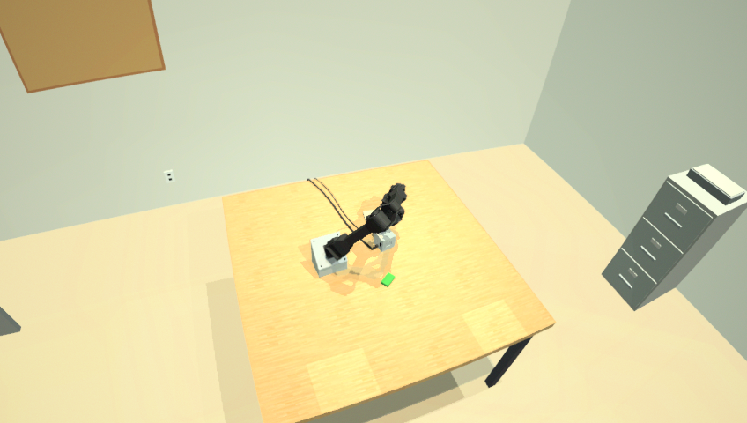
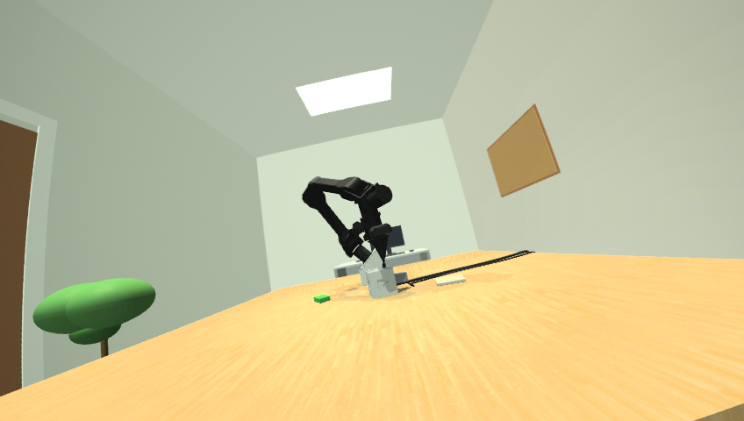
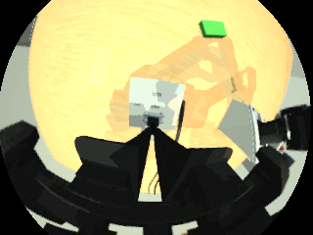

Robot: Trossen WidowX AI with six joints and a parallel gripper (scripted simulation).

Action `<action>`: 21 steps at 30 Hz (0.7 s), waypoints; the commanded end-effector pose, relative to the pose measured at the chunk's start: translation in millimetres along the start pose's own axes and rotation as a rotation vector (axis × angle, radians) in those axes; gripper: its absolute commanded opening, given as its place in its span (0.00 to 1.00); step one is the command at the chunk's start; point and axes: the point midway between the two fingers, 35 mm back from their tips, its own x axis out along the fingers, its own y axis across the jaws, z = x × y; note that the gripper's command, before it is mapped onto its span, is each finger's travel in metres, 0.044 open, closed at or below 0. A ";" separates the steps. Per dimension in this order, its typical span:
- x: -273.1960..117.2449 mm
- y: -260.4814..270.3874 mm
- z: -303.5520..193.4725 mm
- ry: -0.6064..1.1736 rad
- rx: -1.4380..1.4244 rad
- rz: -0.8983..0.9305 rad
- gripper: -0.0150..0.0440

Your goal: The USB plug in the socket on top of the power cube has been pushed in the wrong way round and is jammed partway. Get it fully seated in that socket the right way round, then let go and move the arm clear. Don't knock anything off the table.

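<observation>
The white power cube (image 1: 385, 241) (image 2: 382, 282) (image 3: 142, 90) stands on the table, its top with small slots facing the wrist camera. The dark USB plug (image 3: 154, 120) is at the near part of the cube's top in the wrist view. My gripper (image 2: 383, 265) (image 3: 153, 131) is shut on the plug, its fingertips together just above the cube's top. In the top view the arm hides the fingertips. How deep the plug sits and which way round it is cannot be told, as the fingertips cover much of it.
A green block (image 1: 388, 279) (image 2: 321, 298) (image 3: 212, 28) lies on the table. Black cables (image 1: 335, 203) (image 2: 469, 267) run from beside the cube to the table's back edge. A pale flat piece (image 2: 450, 281) lies near the cube. The arm's white base (image 1: 329, 264) stands beside it.
</observation>
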 end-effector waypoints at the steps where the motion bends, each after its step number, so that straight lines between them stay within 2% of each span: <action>1: 1.7 0.4 1.6 -0.005 -0.001 -0.001 0.25; 17: 1.7 0.4 1.6 -0.005 -0.001 -0.001 0.25; 21: 0.1 0.0 -0.1 0.000 0.000 0.000 0.42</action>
